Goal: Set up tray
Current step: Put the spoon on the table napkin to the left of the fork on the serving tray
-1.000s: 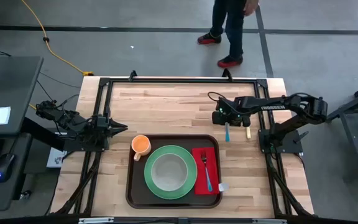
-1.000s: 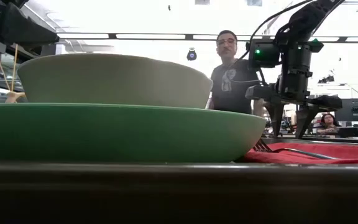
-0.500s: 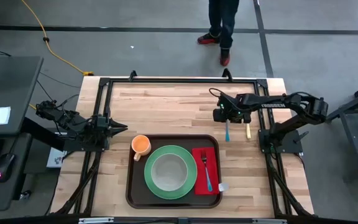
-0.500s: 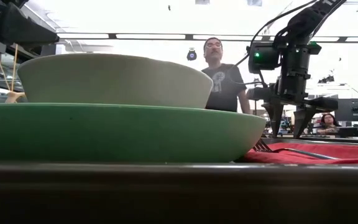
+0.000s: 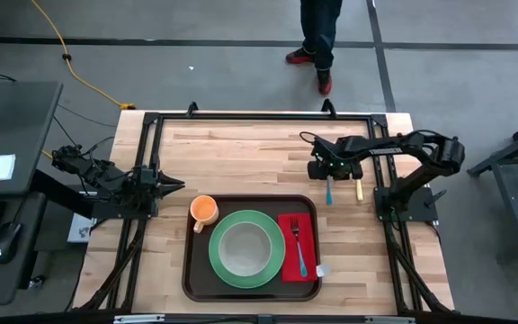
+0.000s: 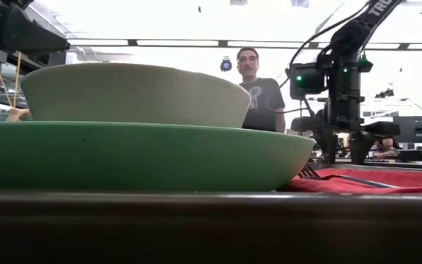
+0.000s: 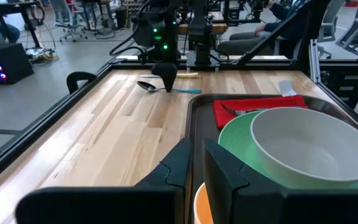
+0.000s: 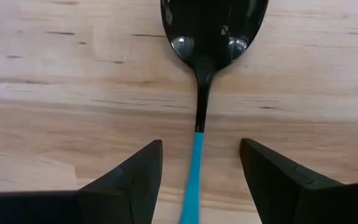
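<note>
A person [image 5: 320,40] stands beyond the table; a yellow cable [image 5: 72,65] crosses the floor.

Bright overhead light; low view foreground blurred.

1 tray [image 5: 190,270], 1 green plate [image 5: 280,265], 1 bowl [image 5: 241,248], 1 orange cup [image 5: 204,210], 1 red napkin [image 5: 292,256], 1 fork [image 5: 299,247], 1 spoon [image 5: 328,190], 1 knife [image 5: 360,190].

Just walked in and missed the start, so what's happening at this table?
The right gripper hangs open just above a blue-handled spoon lying on the wooden table, one finger on each side of the handle, not yet gripping. The tray already carries a green plate, a bowl, an orange cup and a fork on a red napkin. The left gripper waits at the table's left edge.
</note>
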